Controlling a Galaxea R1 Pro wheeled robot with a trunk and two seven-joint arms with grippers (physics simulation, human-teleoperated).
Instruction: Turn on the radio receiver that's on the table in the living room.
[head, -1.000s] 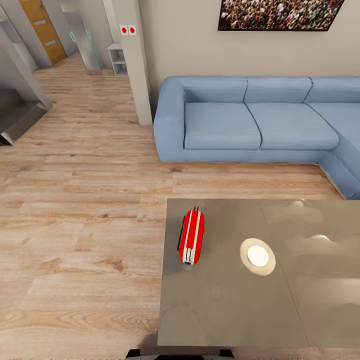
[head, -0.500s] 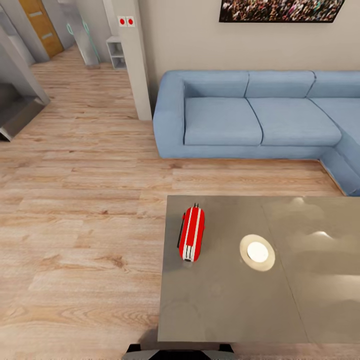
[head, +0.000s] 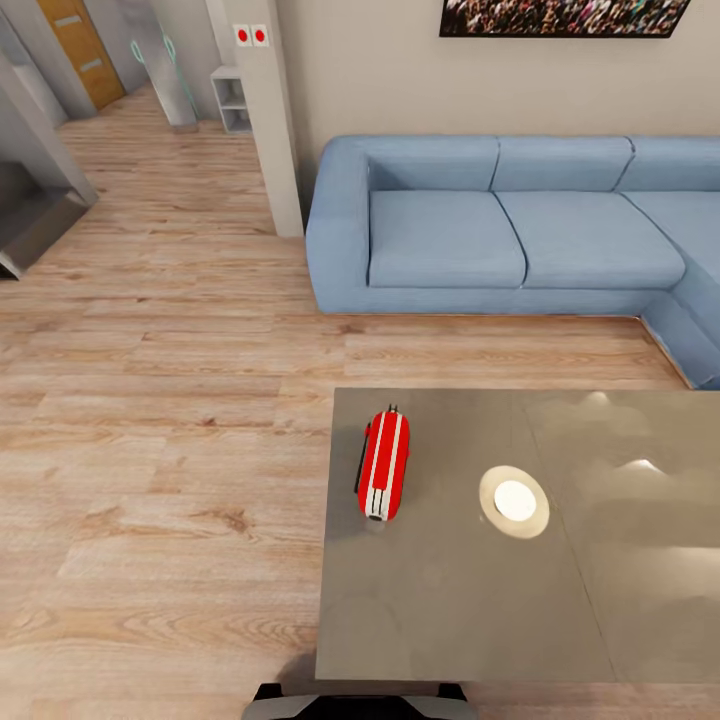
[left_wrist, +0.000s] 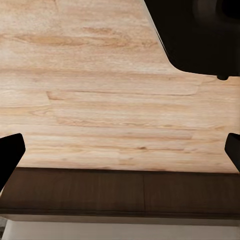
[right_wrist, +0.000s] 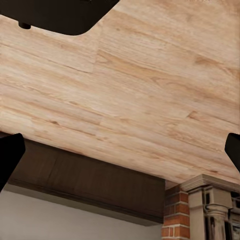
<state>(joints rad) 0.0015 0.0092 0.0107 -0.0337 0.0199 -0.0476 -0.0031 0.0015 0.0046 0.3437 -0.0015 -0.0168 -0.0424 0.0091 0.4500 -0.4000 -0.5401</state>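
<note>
The red radio receiver (head: 384, 465) with white stripes stands on edge near the left end of the grey glossy table (head: 470, 600) in the head view, its dark handle toward the table's left edge. In the left wrist view my left gripper (left_wrist: 120, 155) is open over wooden floor, with its dark fingertips (left_wrist: 7, 155) far apart and nothing between them. My right gripper (right_wrist: 120, 152) is likewise open over floor in the right wrist view, its fingertips (right_wrist: 7, 155) spread wide.
A round white glare (head: 514, 501) lies on the tabletop right of the radio. A blue corner sofa (head: 500, 230) stands beyond the table, a white pillar (head: 270, 120) to its left. Wooden floor (head: 160, 430) stretches left. A brick column (right_wrist: 205, 210) is near the right gripper.
The whole head view has shifted slightly, so the camera has moved; the sofa and table sit a little higher in the picture. The radio keeps its place on the table.
</note>
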